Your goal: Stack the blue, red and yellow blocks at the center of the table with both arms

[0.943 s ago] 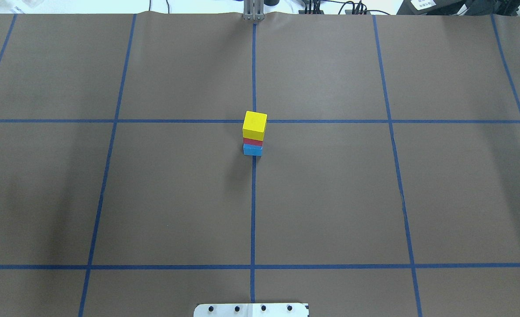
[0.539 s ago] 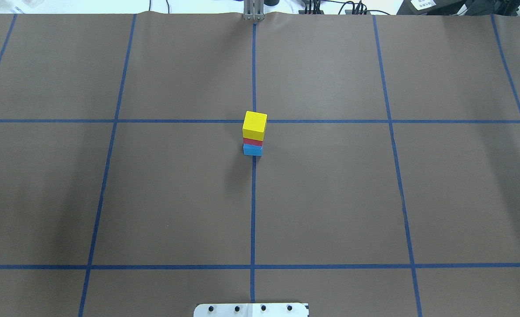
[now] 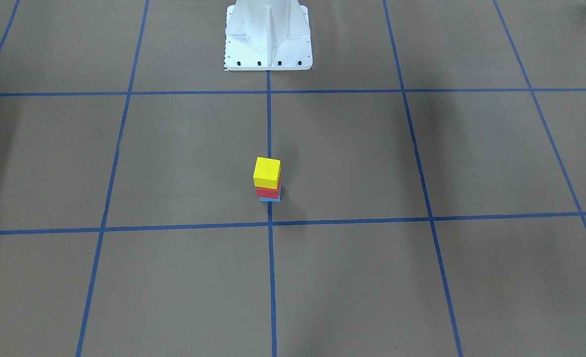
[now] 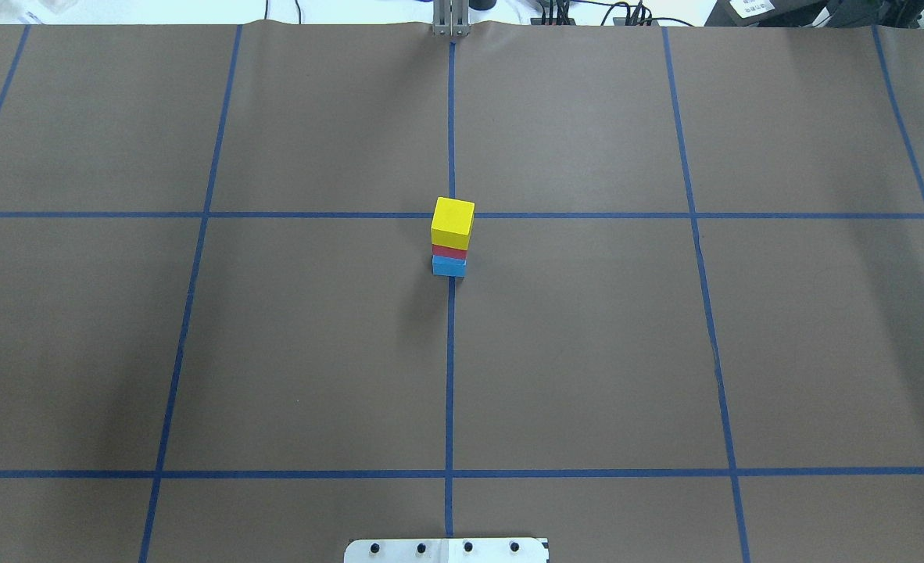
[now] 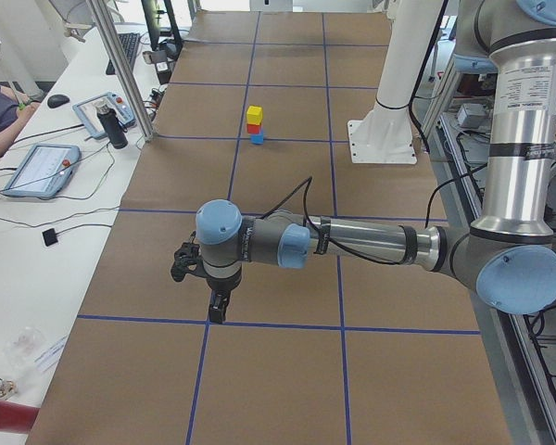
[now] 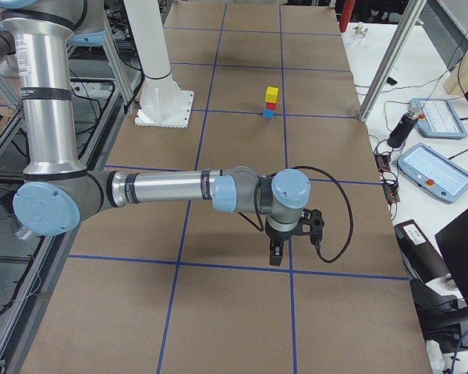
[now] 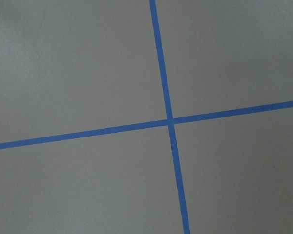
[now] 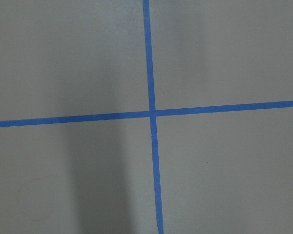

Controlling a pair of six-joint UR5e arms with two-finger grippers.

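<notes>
On the brown table [image 4: 274, 352] with its blue tape grid [image 4: 449, 375], you had the left arm [image 5: 371, 243] stretched high over one end and the right arm [image 6: 164, 187] stretched high over the other, both well apart from the stack. The left gripper [image 5: 219, 313] and the right gripper [image 6: 276, 255] each pointed down near a tape crossing. From the side views you could not tell whether either claw was clenched or released. At the centre, on the middle tape line, the yellow block [image 4: 453, 223] sat on the red block [image 4: 449, 252], which sat on the blue block [image 4: 449, 267].
</notes>
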